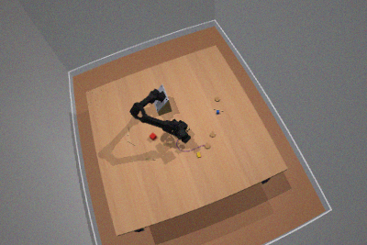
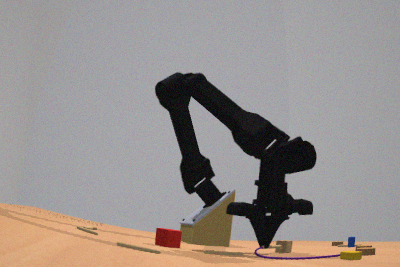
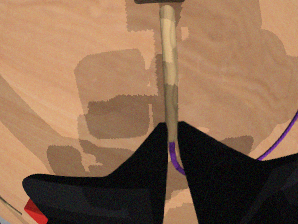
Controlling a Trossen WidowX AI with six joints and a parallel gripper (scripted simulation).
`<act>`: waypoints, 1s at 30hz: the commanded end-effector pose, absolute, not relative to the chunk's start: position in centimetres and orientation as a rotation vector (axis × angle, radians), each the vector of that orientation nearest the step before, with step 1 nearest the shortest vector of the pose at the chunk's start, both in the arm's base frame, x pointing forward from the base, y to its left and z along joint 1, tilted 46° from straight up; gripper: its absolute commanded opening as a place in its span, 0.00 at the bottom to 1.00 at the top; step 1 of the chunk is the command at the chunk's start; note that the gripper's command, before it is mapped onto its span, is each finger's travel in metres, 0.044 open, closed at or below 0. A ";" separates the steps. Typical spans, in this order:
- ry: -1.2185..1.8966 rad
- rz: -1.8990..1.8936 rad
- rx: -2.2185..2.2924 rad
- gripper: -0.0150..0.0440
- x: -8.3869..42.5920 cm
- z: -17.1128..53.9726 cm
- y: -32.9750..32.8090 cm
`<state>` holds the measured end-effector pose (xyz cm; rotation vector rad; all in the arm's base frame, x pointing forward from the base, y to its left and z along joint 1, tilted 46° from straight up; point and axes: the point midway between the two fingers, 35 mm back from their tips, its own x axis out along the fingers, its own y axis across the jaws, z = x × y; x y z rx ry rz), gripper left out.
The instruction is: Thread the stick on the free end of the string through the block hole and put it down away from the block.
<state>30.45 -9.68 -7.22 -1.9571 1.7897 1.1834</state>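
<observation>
My gripper (image 1: 185, 140) (image 2: 265, 246) (image 3: 170, 128) points down, low over the table, shut on the rear end of the wooden stick (image 3: 170, 65). The purple string (image 1: 192, 150) (image 2: 300, 258) (image 3: 280, 143) leaves the stick between the fingers and curves over the table to the round wooden button (image 1: 207, 146). The wooden block (image 2: 285, 247) (image 3: 150, 1) stands just ahead of the fingers. In the wrist view the stick's front end reaches the block's edge at the top. Whether it is in the hole cannot be told. The arm hides the block in the top view.
A red cube (image 1: 152, 136) (image 2: 168, 237) (image 3: 37, 212) lies near the arm's base mount (image 2: 212, 224). A yellow piece (image 1: 198, 155) (image 2: 351, 255) lies near the button. A blue piece (image 1: 217, 112) (image 2: 351, 241) and other wooden discs lie beyond. Loose sticks lie on the red cube's side.
</observation>
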 end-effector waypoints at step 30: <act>1.794 1.189 -1.952 0.25 28.8 -9.7 -7.4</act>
